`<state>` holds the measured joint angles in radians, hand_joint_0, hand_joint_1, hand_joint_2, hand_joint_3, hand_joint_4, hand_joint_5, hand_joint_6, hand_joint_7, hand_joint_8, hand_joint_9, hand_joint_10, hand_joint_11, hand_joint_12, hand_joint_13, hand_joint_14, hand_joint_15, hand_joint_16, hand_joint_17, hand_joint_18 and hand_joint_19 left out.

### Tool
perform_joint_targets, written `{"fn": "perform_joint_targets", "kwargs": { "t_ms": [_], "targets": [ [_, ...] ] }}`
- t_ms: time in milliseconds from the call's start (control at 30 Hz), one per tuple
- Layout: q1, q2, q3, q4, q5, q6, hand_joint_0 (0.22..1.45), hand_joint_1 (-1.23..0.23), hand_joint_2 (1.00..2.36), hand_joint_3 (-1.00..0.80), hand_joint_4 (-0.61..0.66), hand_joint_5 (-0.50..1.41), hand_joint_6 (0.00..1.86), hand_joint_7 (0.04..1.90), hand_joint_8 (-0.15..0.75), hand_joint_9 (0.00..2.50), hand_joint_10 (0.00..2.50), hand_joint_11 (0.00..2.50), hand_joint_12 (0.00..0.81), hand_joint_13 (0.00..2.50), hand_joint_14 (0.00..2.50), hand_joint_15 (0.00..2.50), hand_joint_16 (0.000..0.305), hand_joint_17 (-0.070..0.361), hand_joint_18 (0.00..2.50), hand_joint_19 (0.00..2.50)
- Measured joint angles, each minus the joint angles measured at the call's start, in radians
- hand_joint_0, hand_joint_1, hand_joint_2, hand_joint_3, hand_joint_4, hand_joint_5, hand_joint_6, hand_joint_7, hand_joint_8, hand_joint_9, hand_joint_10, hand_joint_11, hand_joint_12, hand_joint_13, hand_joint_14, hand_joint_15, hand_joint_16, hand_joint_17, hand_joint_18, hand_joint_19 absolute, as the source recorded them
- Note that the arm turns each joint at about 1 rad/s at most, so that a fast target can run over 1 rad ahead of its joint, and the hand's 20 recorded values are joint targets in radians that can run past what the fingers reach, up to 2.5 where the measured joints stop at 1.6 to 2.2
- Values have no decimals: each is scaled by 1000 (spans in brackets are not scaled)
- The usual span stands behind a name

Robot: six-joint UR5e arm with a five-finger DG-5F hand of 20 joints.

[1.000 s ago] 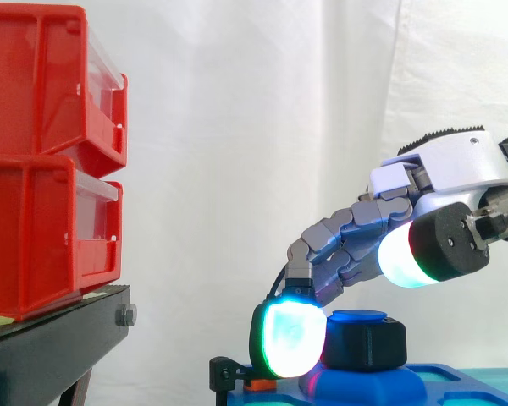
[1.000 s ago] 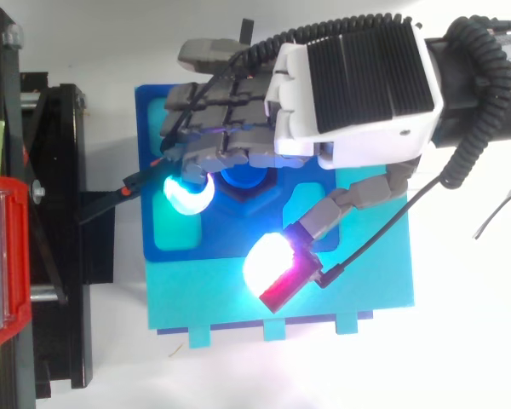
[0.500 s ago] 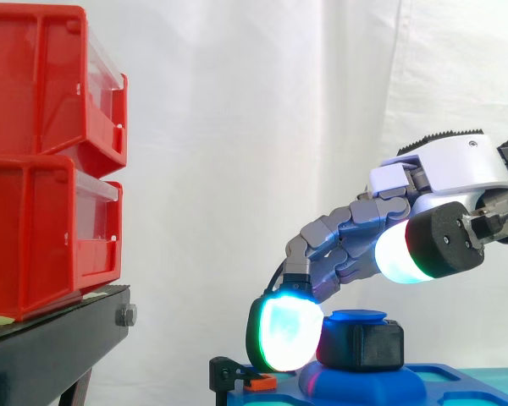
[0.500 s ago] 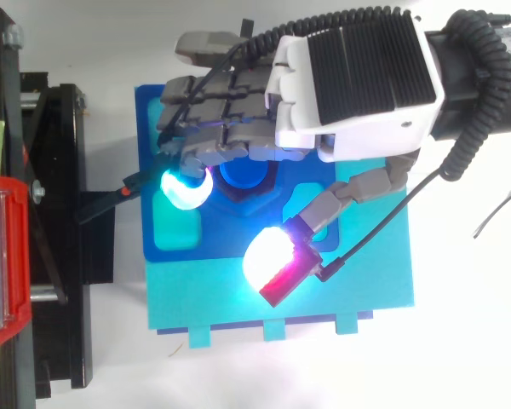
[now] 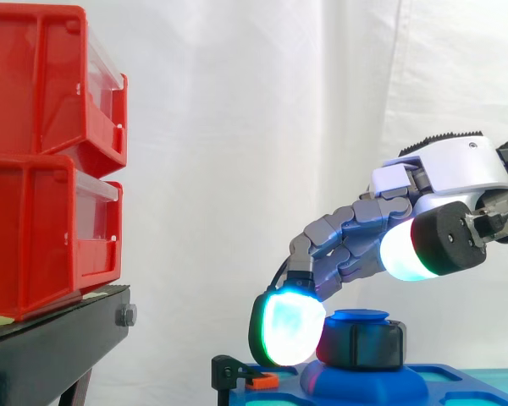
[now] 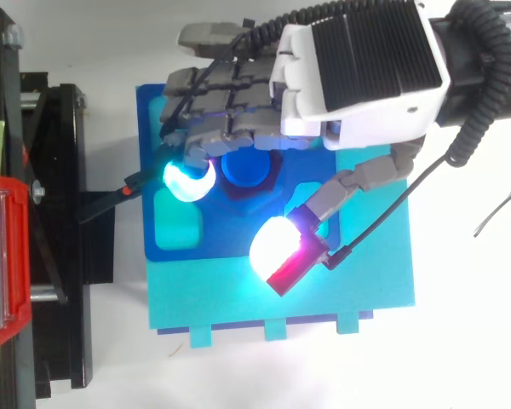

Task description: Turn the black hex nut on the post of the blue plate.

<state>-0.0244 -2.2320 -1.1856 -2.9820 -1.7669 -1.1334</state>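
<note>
The black hex nut [image 5: 361, 345] sits on the blue post [image 5: 360, 318], which rises from the blue plate [image 5: 423, 387]. In the top view the post [image 6: 243, 168] shows between the fingers, with the nut's dark rim [image 6: 264, 189] around it. My hand [image 6: 358, 77] comes in from the right, fingers curled down over the nut. One glowing cyan fingertip [image 5: 288, 330] rests against the nut's left side. The thumb pad [image 5: 415, 249] hangs above and to the right of the nut, not touching it; from above, the thumb tip [image 6: 277, 254] glows white and red.
Two stacked red bins [image 5: 46, 161] stand on a black stand [image 5: 51, 355] at the left. A black clip with an orange tip [image 5: 237, 376] sticks out by the plate's left edge. The blue plate lies on a teal plate [image 6: 281, 298].
The nut has turned on the post, showing different faces. The cyan fingertip rose slightly at the nut's left side, and the thumb drifted a little away to the right.
</note>
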Motion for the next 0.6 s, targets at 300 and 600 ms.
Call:
{"fn": "perform_joint_targets", "kwargs": {
  "t_ms": [300, 600],
  "targets": [
    [-13, 0, 0, 2, -15, -1, 492, -342, 1000, -500, 217, -184, 503, 872, 279, 393, 0, 47, 377, 254, 0, 0, 54, 121, 12, 70],
    [-20, 0, 0, 6, -20, -2, 493, -342, 1000, -500, 217, -184, 503, 873, 280, 392, 2, 45, 378, 257, 0, 0, 54, 121, 12, 78]
  ]
}}
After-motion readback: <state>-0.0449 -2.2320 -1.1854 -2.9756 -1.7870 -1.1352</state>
